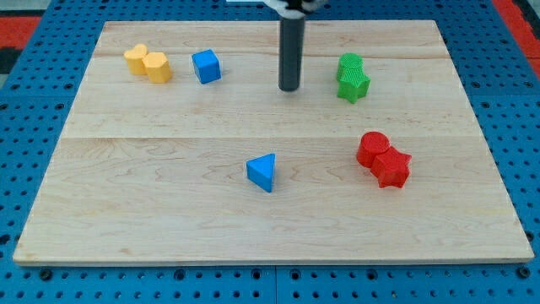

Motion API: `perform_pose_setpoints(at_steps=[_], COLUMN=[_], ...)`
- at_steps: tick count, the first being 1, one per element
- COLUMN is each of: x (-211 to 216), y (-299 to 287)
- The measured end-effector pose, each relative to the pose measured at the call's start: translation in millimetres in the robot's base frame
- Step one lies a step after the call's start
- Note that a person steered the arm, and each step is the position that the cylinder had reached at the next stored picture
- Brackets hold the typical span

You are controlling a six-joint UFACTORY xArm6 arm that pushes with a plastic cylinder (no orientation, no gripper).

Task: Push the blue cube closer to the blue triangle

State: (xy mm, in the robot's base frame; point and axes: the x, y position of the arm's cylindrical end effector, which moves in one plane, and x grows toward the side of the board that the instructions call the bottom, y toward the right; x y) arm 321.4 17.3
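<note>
The rod stands straight up, and my tip [289,88] rests on the board [169,211] near the view's top. There are no jaws. The blue cube [206,66] sits to its left, apart. The blue triangle [262,172] lies lower, near the middle.

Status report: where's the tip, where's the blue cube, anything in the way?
My tip at the view's top centre, right of the blue cube, not touching. Blue triangle lower, mid-board. Path between them clear; yellow blocks left of the cube.
</note>
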Motion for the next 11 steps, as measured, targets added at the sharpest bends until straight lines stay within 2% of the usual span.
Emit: perform_pose_setpoints(at_steps=[1,2,3,4,8,11], x=[-70,-99,-94,-70,4,77], y=[-24,-94,-154,-167,-69,-52])
